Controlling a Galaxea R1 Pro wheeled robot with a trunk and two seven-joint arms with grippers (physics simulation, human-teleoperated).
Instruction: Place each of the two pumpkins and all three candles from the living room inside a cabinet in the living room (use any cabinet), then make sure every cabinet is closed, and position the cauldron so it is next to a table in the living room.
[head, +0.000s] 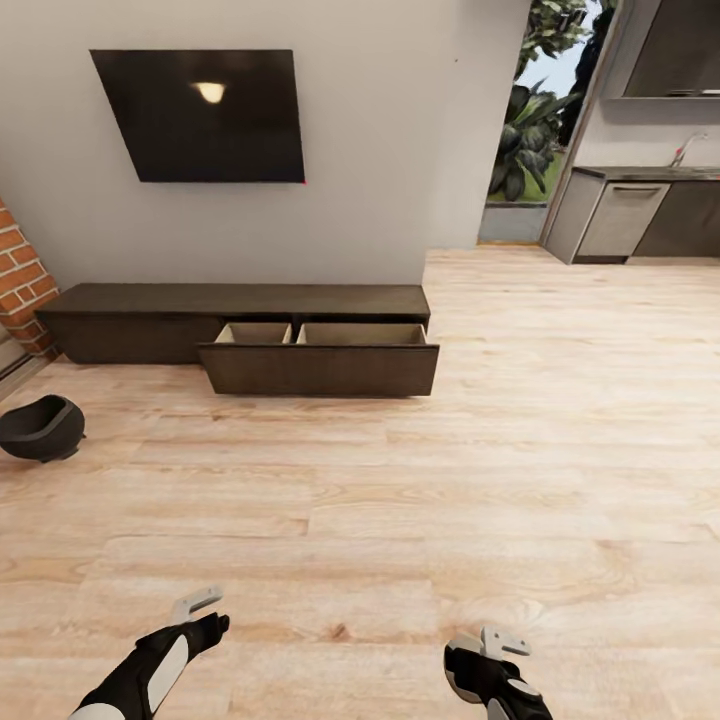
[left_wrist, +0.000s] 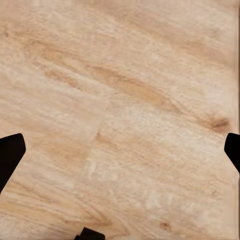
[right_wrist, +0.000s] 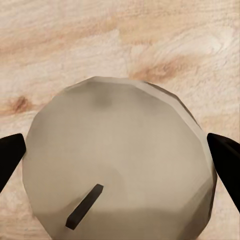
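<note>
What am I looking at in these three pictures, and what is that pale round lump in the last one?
These are computer renders of a wheeled robot with two arms. The big picture is from a camera on its head, looking down over a wooden floor. At its lower edge you see the left gripper and the right gripper. Ahead, against the wall, stands a long dark cabinet with one drawer pulled open. The black bowl-like thing at the left is a cauldron, sitting on the floor.

The other two pictures come from cameras near each gripper, looking along its fingers. The left one's fingers are spread over bare floor, holding nothing. The right one's fingers sit on either side of a candle: the pale lump is the candle seen end-on, and the dark sliver is its wick.
</note>
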